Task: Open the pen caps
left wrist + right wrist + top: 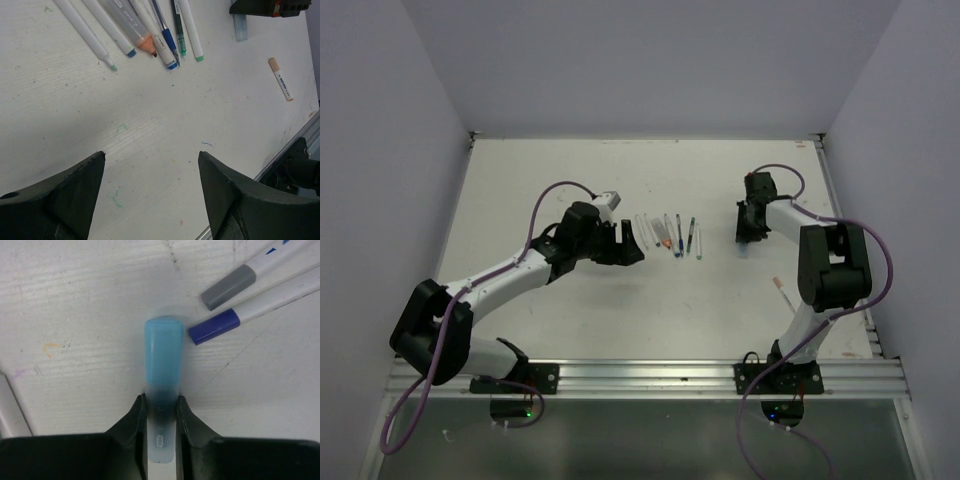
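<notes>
Just left of the row of pens (131, 22), the left fingers (75, 185) hover over bare bench (570, 170), spread wide and holding nothing. My reading is that they stand ready there to take a cap once a pen is offered up. No cap lies between them, and the nearest pen ends sit ahead of the fingertips and apart from them. The row itself lies mid-bench with its barrels side by side and its green, blue and orange ends fanned toward those open fingers. Right of the row, and well apart from it, the right fingers (136, 415) are drawn narrow onto the pale barrel of a light-blue pen (161, 445), low against the bench; whether it is lifted I cannot tell. Its light-blue cap (162, 347) juts out past both fingertips and is touched by neither. That suits the task: the barrel is clamped and the cap is left free for pulling. Just beside that cap lie a dark-blue-ended pen (215, 326), almost touching it, and a grey-ended pen (229, 287). Right of the row and nearer the arm bases, a peach marker (280, 79) lies alone.
</notes>
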You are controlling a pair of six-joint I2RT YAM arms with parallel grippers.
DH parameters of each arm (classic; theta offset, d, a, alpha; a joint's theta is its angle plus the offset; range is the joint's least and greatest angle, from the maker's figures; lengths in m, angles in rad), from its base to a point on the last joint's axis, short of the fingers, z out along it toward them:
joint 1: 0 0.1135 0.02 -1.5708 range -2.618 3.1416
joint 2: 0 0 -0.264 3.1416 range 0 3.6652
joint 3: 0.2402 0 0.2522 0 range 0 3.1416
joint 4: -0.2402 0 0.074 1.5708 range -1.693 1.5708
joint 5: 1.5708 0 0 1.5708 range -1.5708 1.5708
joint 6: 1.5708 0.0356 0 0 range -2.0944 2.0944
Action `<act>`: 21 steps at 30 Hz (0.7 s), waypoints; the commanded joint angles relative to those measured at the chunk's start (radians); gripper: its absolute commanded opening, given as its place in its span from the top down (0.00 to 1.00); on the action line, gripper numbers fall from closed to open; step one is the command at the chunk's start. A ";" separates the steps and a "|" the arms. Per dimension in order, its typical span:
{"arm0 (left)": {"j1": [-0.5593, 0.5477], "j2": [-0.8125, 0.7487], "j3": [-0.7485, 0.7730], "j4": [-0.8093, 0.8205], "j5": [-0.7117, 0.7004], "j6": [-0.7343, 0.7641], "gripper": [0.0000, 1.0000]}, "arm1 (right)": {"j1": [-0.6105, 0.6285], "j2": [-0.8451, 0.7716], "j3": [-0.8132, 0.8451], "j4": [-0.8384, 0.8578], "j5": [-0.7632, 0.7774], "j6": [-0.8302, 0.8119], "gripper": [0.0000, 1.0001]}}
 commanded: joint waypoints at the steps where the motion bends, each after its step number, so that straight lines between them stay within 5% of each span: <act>1: -0.009 -0.019 0.004 0.004 -0.012 -0.016 0.21 | 0.025 0.041 -0.035 -0.047 -0.060 0.026 0.98; 11: -0.010 0.007 0.083 -0.032 0.011 -0.037 0.21 | 0.231 -0.071 0.059 -0.099 -0.017 0.009 1.00; 21: -0.006 0.031 0.159 -0.073 -0.038 -0.050 0.20 | 0.373 -0.258 -0.045 0.080 -0.330 0.080 1.00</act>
